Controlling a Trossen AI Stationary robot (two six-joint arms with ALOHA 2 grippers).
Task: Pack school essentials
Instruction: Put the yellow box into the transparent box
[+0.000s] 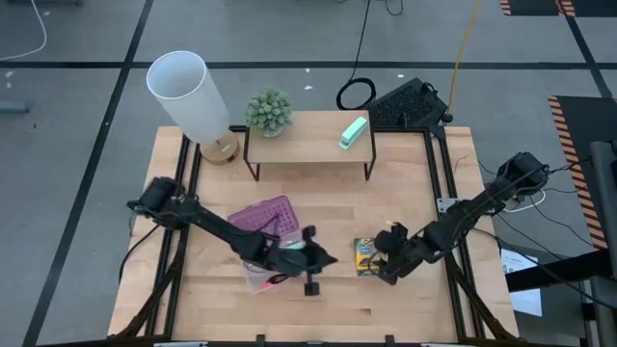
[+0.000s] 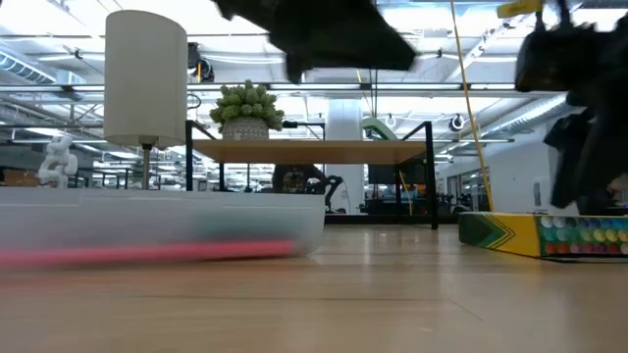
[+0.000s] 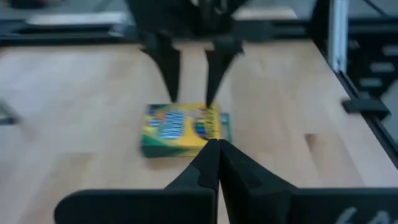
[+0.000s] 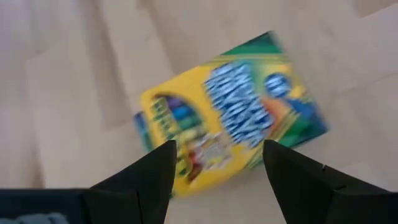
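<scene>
Both claws near crayon box [image 1: 365,256]

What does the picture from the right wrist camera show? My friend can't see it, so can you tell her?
A yellow-green crayon box lies flat and tilted on the pale wooden table. The right gripper hangs just above it, its two dark fingers open, one on each side of the box's nearer end.

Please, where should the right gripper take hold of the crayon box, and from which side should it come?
Probably from straight above. The crayon box lies flat on the table, so only its thin side edges can be pinched. The right gripper hangs open over it; its fingers need to open wider to span the two long edges near the box's middle.
</scene>
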